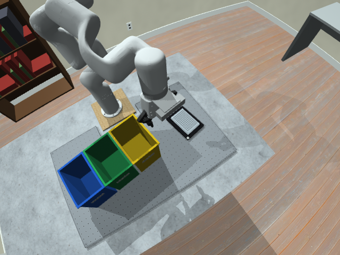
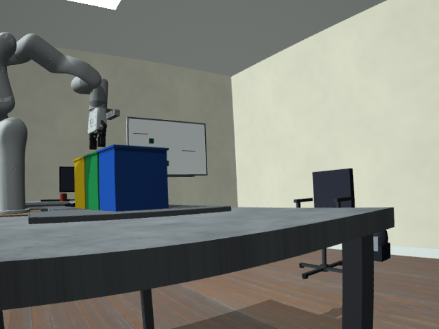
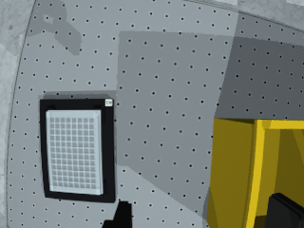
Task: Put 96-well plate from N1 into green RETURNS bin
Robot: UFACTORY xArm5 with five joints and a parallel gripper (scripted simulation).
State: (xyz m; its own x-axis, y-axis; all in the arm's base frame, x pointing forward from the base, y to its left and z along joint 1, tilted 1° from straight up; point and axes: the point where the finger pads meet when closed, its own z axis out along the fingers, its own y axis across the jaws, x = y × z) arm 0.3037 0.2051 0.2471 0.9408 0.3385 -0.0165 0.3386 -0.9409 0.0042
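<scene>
The white 96-well plate [image 1: 184, 120] lies in its black nest on the perforated board, right of the bins. It also shows in the wrist view [image 3: 75, 151], at the left. My gripper [image 1: 145, 119] is open and empty. It hangs above the far edge of the yellow bin [image 1: 135, 139], between that bin and the nest. In the side view my gripper [image 2: 97, 140] is just above bin height. The green bin [image 1: 109, 161] stands upright between the yellow bin and the blue bin [image 1: 82, 179].
The three bins stand side by side in a row, all upright. The arm's base [image 1: 111, 109] is mounted on a wooden pad behind the yellow bin. A bookshelf [image 1: 22, 54] stands at the far left.
</scene>
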